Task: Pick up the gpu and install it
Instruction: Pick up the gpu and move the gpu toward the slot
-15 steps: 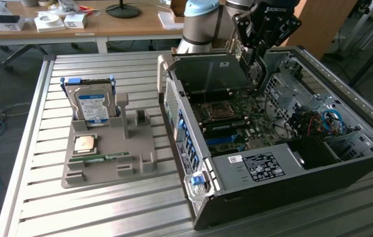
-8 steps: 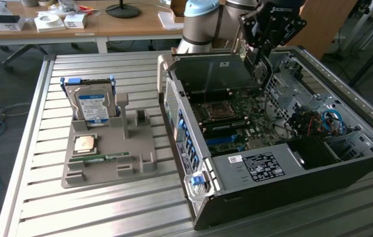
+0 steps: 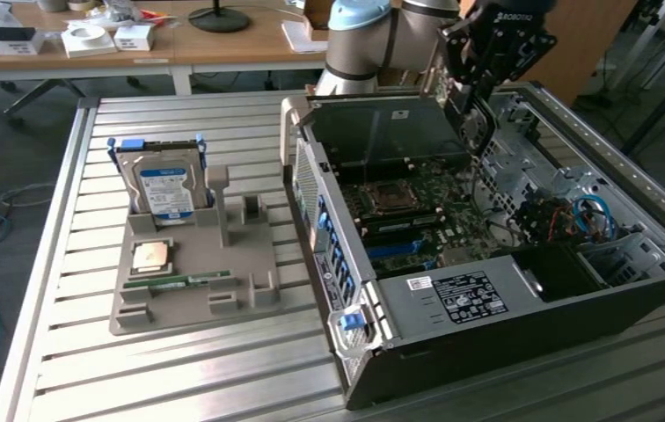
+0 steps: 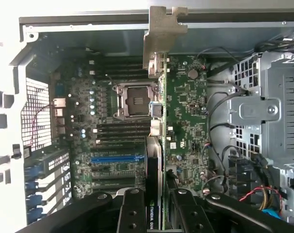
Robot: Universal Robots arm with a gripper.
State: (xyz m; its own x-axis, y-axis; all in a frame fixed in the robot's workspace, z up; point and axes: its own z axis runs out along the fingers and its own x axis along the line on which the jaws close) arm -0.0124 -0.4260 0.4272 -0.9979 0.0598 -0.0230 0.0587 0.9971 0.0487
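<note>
The fingers (image 4: 132, 213) clamp the gpu (image 4: 155, 160) edge-on above the motherboard (image 4: 185, 111) inside the open case (image 3: 567, 338); cables (image 4: 219, 116) and a drive cage (image 4: 263, 111) crowd one side.

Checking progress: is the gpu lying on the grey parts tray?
No, the gpu is gripped between the jaws, over the motherboard in the open case.

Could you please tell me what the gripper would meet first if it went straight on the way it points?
Shut on the gpu, the gripper points into the case; the card's edge would probably reach the motherboard first, beside the processor socket, though depth is unclear.
</note>
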